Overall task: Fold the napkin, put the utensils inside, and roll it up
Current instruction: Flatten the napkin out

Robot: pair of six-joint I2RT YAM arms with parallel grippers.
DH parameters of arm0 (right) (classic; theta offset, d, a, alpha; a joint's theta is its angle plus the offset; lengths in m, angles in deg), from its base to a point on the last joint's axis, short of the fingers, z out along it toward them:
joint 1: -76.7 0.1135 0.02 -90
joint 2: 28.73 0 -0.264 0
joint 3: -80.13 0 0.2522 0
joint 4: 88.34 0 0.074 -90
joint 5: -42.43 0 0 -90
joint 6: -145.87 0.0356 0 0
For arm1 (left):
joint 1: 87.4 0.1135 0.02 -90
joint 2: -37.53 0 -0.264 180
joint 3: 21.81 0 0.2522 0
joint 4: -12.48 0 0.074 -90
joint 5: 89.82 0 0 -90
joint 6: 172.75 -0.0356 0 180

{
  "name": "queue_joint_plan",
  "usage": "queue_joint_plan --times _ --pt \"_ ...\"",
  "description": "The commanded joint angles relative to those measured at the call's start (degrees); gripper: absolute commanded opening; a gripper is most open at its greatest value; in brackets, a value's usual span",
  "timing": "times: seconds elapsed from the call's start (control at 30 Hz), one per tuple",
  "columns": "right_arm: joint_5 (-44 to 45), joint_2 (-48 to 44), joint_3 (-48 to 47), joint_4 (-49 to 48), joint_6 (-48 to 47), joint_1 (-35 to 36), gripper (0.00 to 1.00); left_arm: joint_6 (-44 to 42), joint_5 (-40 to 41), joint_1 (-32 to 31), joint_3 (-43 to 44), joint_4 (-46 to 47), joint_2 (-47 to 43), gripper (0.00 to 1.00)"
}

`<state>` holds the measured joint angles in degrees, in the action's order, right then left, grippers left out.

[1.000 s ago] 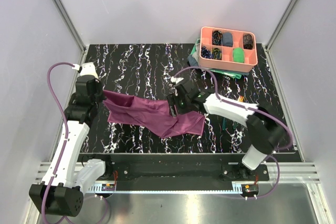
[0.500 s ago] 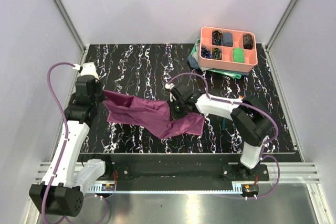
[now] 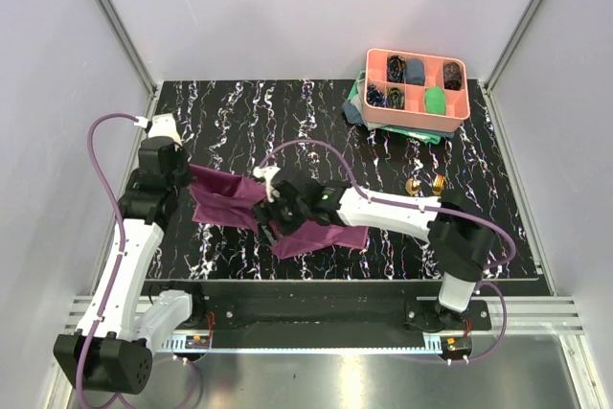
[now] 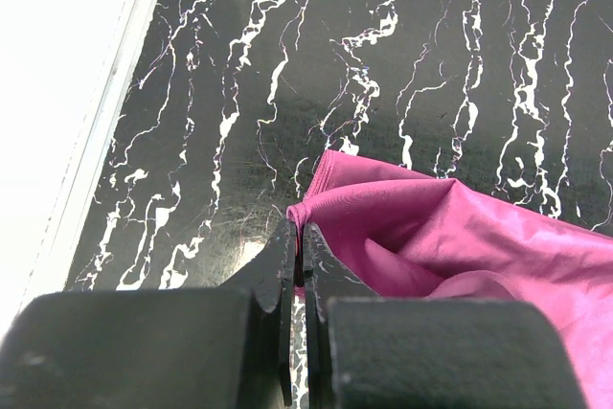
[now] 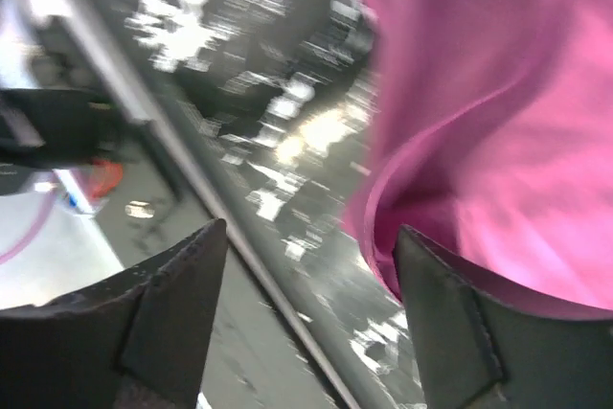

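1. The left wrist view shows us the left gripper (image 4: 299, 241) pinching a corner of the napkin (image 4: 450, 246).
2. The right wrist view shows us the right gripper (image 5: 308, 235) spread, beside the napkin's edge.
3. Only overhead do we see the napkin crumpled on the table (image 3: 287, 122), between the arms.

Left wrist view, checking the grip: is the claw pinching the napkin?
Yes, the left claw grips a corner of the napkin.
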<state>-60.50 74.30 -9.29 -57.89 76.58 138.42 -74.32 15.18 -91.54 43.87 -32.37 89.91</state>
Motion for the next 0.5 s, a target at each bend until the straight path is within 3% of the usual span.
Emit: queue_joint_plan --times 0.0,0.23,0.47 --pt "4.93 -6.08 5.77 0.98 -2.34 -4.57 0.83 -0.16 -1.38 0.27 0.02 2.18 0.18 0.00" --pt "6.16 -8.19 13.25 -1.21 -4.80 -9.67 0.90 0.01 -1.56 0.27 -0.15 2.18 0.35 0.00" --pt "0.20 -7.23 19.05 -7.97 -9.90 -10.47 0.89 -0.08 -1.91 0.27 -0.07 2.18 0.88 0.00"
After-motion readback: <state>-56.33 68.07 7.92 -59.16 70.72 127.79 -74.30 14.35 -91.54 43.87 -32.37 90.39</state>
